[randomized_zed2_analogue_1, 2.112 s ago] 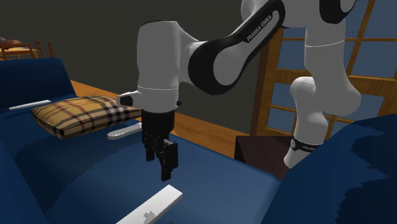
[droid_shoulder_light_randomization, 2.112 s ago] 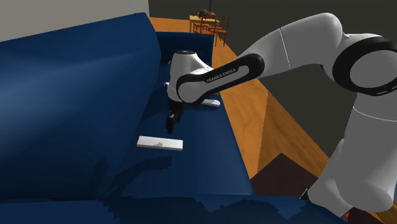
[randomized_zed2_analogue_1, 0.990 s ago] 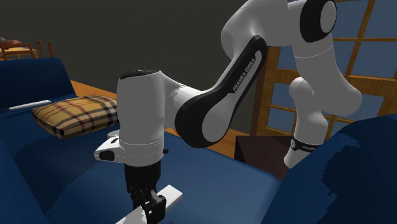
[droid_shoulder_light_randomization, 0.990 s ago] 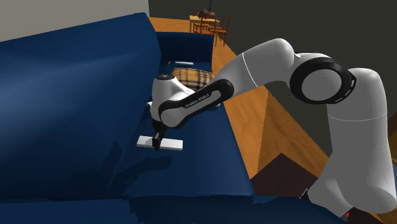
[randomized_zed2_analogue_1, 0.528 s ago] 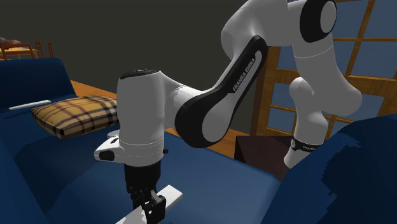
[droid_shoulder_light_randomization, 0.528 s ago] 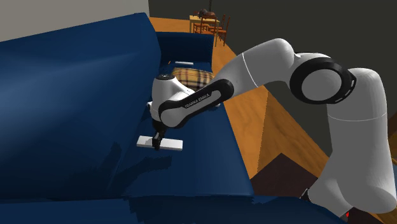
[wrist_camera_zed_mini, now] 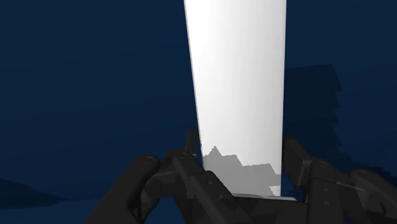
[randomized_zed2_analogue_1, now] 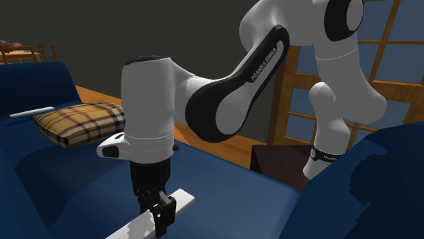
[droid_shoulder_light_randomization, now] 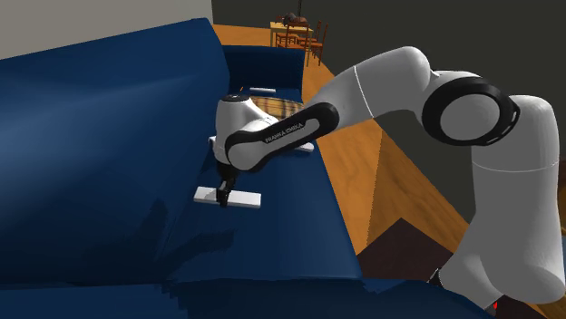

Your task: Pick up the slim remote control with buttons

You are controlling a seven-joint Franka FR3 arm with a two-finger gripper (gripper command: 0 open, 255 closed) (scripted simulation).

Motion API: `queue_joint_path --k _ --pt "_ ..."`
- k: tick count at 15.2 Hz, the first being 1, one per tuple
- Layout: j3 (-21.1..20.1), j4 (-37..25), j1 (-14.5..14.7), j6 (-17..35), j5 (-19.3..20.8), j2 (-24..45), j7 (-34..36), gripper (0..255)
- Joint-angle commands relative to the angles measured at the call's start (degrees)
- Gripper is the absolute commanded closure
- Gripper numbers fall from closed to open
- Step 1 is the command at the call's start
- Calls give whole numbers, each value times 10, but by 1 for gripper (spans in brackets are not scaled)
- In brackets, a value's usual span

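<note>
Both fingers (wrist_camera_zed_mini: 298, 162) of the gripper (randomized_zed2_analogue_1: 162, 216) are clamped on the white remote (wrist_camera_zed_mini: 236, 76), which has just risen slightly off the blue sofa seat (droid_shoulder_light_randomization: 281, 236) beneath, so the lift seems begun.

Living room at home, folks!
Blue sofa (droid_shoulder_light_randomization: 109, 163) under the claw (droid_shoulder_light_randomization: 223, 201), plaid cushion (randomized_zed2_analogue_1: 81, 122) beyond it, wooden floor (droid_shoulder_light_randomization: 356, 172) alongside, dining chairs (droid_shoulder_light_randomization: 299, 38) far behind.

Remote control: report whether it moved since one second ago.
Yes. The remote control has risen slightly above the sofa seat, clasped by the gripper.
</note>
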State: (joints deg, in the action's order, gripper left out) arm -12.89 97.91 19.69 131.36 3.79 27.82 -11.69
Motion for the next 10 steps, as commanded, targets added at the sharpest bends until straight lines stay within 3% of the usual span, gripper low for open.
queue_joint_path --k 1,10 --pt "-1 -5 -1 -13 -2 -8 0 255" --pt "-5 -26 -3 -57 -8 -32 -2 255"
